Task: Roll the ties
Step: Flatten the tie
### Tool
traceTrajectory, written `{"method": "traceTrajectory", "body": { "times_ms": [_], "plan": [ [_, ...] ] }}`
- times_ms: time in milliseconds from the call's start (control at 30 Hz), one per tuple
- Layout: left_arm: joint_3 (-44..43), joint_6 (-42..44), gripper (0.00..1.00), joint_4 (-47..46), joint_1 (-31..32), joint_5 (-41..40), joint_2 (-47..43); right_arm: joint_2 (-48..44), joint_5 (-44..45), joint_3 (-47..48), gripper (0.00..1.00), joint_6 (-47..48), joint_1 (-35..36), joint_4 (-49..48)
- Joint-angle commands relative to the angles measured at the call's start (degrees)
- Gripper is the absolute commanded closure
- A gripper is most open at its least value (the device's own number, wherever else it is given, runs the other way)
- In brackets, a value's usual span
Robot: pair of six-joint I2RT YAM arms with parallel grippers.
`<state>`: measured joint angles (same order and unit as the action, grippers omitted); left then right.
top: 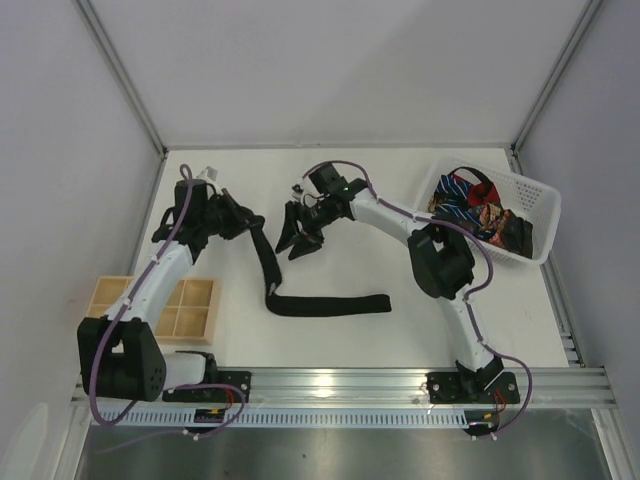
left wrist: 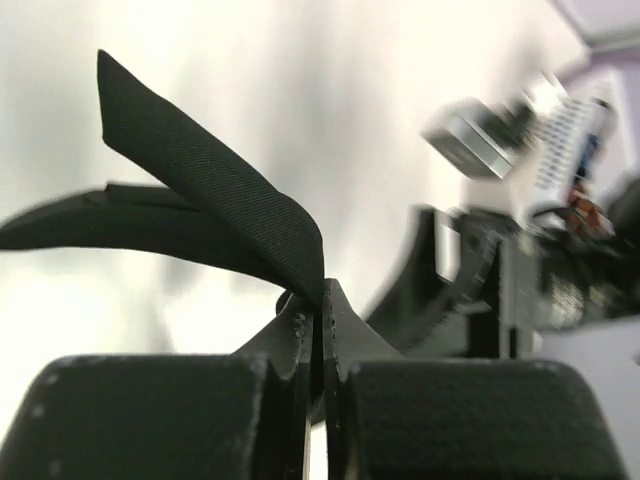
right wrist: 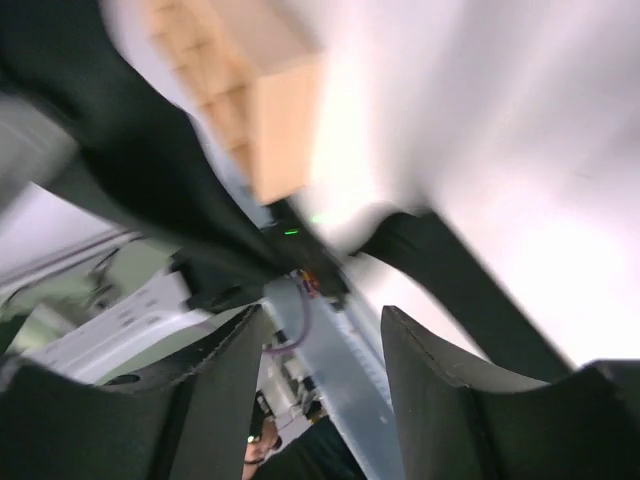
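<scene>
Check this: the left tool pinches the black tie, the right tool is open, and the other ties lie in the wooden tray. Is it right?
One part is wrong: the other ties lie in the white basket, as the top external view shows. The left tool pinches the black tie and the right tool is open.

The black tie (left wrist: 220, 190) is dull cloth with tiny woven lines. The basket (top: 543, 222) is white plastic. The tray (top: 110, 293) is pale, bare wood.
</scene>
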<state>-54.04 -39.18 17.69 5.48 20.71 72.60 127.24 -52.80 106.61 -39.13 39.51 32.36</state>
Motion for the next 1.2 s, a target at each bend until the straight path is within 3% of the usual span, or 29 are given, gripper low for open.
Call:
{"method": "traceTrajectory", "body": {
  "times_ms": [0,100,200,300,333,500,967,1167],
  "plan": [
    [2.4,6.5,1.0,-2.7,-3.2,-3.9,2.5,-1.5,12.5,3.8,0.43,7.4,-1.4,17.4],
    [2.5,8.1,0.99,-3.4,-3.3,-5.6,4.6,-8.1,21.1,-6.6,0.42,10.3,-3.5,19.2],
    [2.0,8.5,1.0,-3.6,-3.3,-6.0,5.6,-17.3,24.0,-20.5,0.5,9.3,-3.5,16.8],
    [1.6,8.4,1.0,-2.8,-3.4,-7.1,6.1,-25.5,29.9,-31.8,0.71,6.4,-2.5,13.0],
    [1.7,8.7,1.0,-2.7,-3.4,-7.0,6.0,-29.5,31.2,-34.1,0.84,5.4,-2.3,10.7],
    [1.8,9.2,1.0,-1.8,-3.4,-8.1,5.3,-34.3,31.9,-44.5,1.0,-0.8,-2.2,4.0],
    [1.9,9.0,1.0,-1.2,-3.9,-7.4,5.6,-27.5,39.3,-47.1,1.0,-2.3,-3.2,-3.1],
    [1.9,10.2,0.99,-0.7,-4.2,-7.6,6.1,-32.9,41.3,-50.6,1.0,-2.9,-2.1,-6.3]
  ]
}}
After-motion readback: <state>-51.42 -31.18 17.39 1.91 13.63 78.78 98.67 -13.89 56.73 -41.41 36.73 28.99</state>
